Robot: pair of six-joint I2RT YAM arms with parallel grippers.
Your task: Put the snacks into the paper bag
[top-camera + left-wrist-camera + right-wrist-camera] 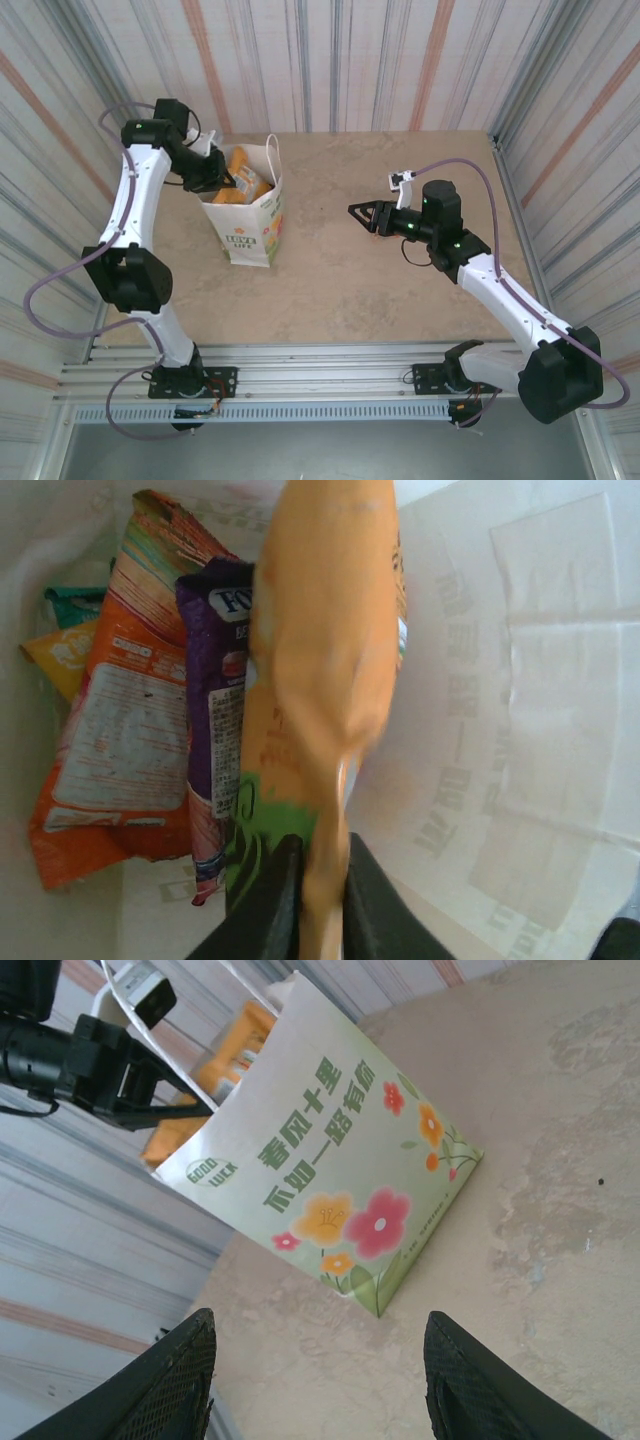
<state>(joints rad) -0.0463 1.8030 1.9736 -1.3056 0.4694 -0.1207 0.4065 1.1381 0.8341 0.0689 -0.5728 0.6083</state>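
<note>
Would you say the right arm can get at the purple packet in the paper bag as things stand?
Probably not. The purple packet stands inside the paper bag, and the left gripper, shut on an orange packet, occupies the bag's mouth. The right gripper is open, off to the bag's side.
</note>
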